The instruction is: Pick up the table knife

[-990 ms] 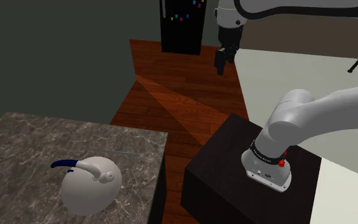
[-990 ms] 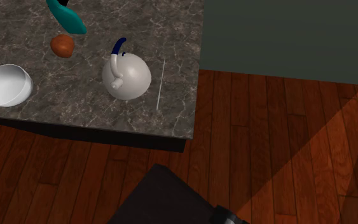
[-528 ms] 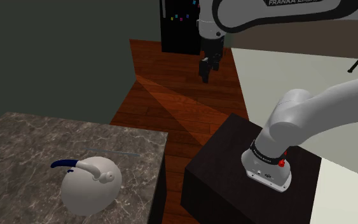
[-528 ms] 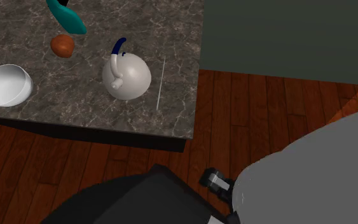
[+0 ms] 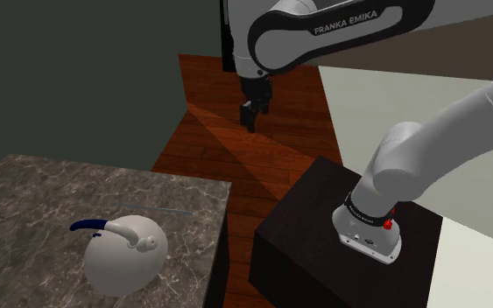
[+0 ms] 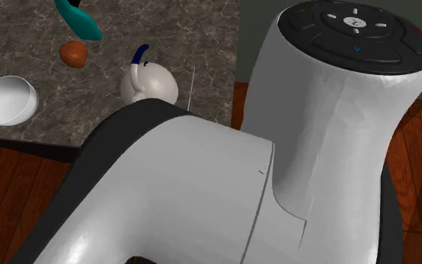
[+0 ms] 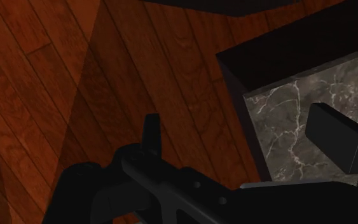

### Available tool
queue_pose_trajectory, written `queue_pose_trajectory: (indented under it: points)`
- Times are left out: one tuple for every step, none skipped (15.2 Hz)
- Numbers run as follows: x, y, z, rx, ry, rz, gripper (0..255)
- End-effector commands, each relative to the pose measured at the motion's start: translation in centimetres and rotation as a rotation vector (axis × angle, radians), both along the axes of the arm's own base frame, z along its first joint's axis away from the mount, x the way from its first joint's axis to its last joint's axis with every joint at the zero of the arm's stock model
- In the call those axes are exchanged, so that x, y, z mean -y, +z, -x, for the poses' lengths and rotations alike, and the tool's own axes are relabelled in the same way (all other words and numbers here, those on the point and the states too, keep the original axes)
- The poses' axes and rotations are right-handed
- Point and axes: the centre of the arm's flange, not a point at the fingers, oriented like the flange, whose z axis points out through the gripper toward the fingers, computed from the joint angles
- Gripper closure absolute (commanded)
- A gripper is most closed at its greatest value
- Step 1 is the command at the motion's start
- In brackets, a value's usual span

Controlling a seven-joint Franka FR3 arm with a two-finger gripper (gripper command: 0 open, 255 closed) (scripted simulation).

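Note:
The table knife [image 5: 155,208] is a thin pale sliver lying flat on the dark marble table [image 5: 25,188], near the edge that faces the stand. In the second exterior view a short piece of the knife [image 6: 193,78] shows beside the arm. My black gripper [image 5: 251,118] hangs high over the wooden floor, far above and beyond the table's corner, well away from the knife. In the wrist view the gripper [image 7: 238,124] is open, its fingers [image 7: 151,132] wide apart with nothing between them. A corner of the marble table [image 7: 284,118] lies beneath it.
A white teapot [image 5: 123,255] with a blue handle stands close beside the knife. A white bowl [image 6: 5,100], a brown ball [image 6: 73,52] and a teal object [image 6: 78,19] lie further along the table. The black stand [image 5: 314,219] is alongside, and the white arm [image 6: 224,180] blocks much of the second exterior view.
The arm has swung toward the shoulder view's left and the gripper has come lower. The arm now covers most of the second exterior view. Knife and teapot have not moved.

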Motion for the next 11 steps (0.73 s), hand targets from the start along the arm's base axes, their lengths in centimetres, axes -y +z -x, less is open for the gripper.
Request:
queue_pose_trajectory:
  points:
    - [-2.1, -1.3, -1.4, -0.004, 0.024, -0.005, 0]
    - [-3.0, -2.0, -2.0, -0.006, 0.035, -0.006, 0]
    - [-4.0, -2.6, -2.6, -0.008, 0.047, -0.008, 0]
    - [-5.0, -3.3, -3.2, -0.010, 0.058, -0.010, 0]
    - [-6.0, -3.9, -3.8, -0.012, 0.070, -0.012, 0]
    - [-7.0, -4.6, -4.3, -0.014, 0.082, -0.013, 0]
    - [-8.0, -5.2, -4.9, -0.016, 0.093, -0.015, 0]
    - [-9.0, -5.9, -5.4, -0.018, 0.105, -0.017, 0]
    - [-10.0, -6.5, -6.0, -0.021, 0.116, -0.019, 0]
    - [-11.0, -7.2, -6.5, -0.023, 0.128, -0.020, 0]
    - [-12.0, -7.8, -7.0, -0.025, 0.139, -0.022, 0]
